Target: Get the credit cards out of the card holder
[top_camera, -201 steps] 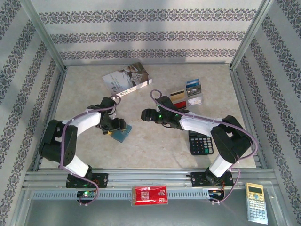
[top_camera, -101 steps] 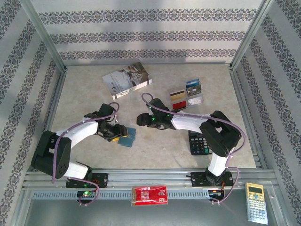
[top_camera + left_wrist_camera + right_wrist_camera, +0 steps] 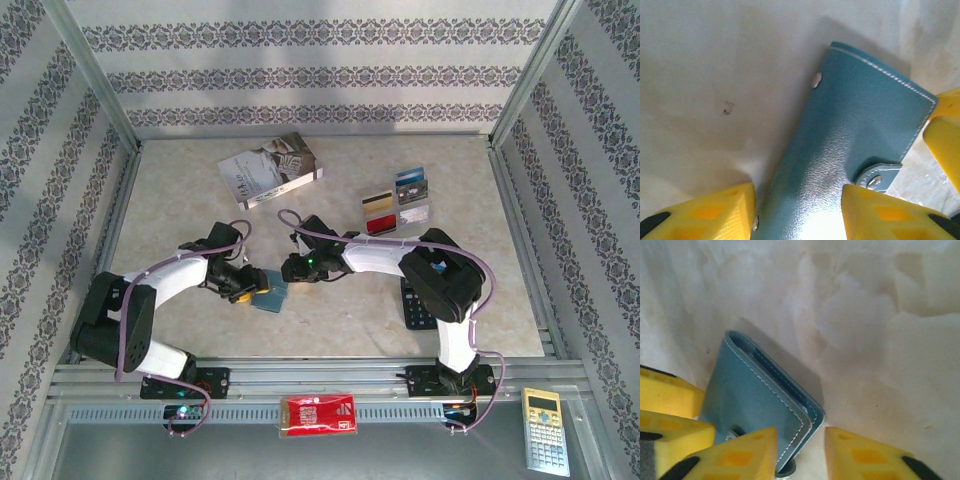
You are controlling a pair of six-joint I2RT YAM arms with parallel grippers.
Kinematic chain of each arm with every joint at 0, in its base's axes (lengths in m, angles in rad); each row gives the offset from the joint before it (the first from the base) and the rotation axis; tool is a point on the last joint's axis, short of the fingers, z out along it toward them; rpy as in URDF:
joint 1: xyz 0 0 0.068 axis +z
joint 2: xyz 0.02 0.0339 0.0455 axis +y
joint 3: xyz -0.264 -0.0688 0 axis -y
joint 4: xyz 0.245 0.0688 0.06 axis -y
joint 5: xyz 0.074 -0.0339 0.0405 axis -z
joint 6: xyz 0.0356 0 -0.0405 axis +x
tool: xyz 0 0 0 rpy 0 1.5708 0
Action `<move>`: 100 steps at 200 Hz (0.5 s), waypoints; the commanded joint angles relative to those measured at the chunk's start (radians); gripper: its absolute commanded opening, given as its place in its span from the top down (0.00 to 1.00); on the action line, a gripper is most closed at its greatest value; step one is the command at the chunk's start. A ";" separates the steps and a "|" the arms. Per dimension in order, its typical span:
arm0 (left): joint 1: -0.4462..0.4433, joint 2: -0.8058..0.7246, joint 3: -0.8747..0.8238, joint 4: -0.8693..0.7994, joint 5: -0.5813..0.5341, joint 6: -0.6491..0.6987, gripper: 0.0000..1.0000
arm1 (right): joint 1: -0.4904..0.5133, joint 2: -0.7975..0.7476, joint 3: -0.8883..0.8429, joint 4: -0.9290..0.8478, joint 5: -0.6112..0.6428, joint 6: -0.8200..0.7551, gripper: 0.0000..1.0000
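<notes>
The blue-grey card holder is folded shut at the table's middle left. My left gripper is closing on it from the left. In the left wrist view both yellow fingers stand at its long edges, with the snap tab beside the right finger. My right gripper reaches in from the right. In the right wrist view its narrowed jaws straddle the holder's stitched corner, with a gap left at the right finger. Several credit cards lie at the back right.
A grey-white book lies at the back left. A black calculator sits partly under the right arm. A red packet and a beige calculator rest on the front rail, off the table.
The right gripper has swung left to the holder's corner and its jaws have narrowed. The left gripper has closed in on the holder and turned it slightly.
</notes>
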 commanded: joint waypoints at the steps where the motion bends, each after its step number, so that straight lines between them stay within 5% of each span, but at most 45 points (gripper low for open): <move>1: 0.005 0.010 -0.012 0.047 0.062 0.002 0.52 | 0.017 0.039 0.047 -0.032 -0.062 -0.028 0.76; 100: 0.007 -0.068 -0.105 0.304 0.208 -0.165 0.53 | -0.011 0.082 0.041 -0.012 0.032 0.005 0.82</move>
